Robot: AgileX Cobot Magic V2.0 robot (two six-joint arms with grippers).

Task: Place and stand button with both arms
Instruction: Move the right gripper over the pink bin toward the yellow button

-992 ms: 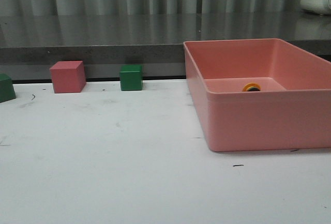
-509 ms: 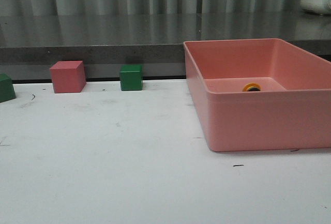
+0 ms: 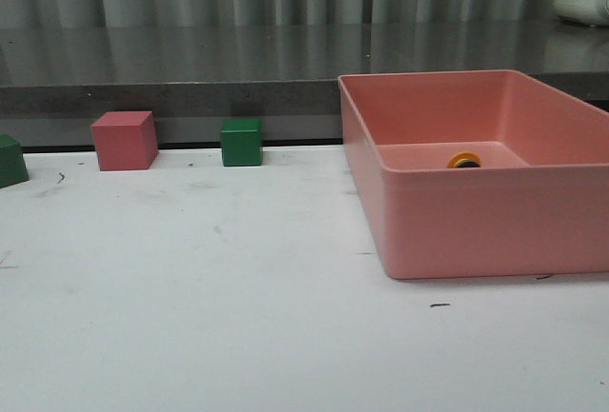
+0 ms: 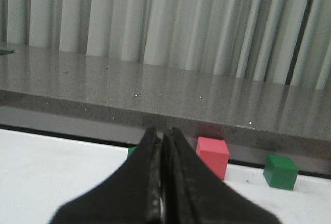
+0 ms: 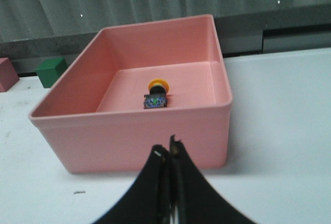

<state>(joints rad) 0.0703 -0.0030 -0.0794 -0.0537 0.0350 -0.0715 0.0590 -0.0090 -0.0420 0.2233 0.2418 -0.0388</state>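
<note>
Button (image 5: 156,94) on its side in pink bin (image 5: 129,136)

white table (image 3: 190,317), pink bin (image 3: 495,222), coloured cubes (image 3: 124,140)

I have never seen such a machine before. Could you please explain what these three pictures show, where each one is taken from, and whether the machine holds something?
This is a two-armed robot at a white table. The front picture looks forward over the table; neither arm shows there. The other two come from cameras on the wrists.

The black left pincer and black right pincer are both closed and hold nothing.

On the table stands a pink plastic box. Inside it lies a small push button with a yellow cap and a black base, on its side. Along the far edge sit a pink cube and a green cube; another green cube is cut off by the picture's left edge.
</note>
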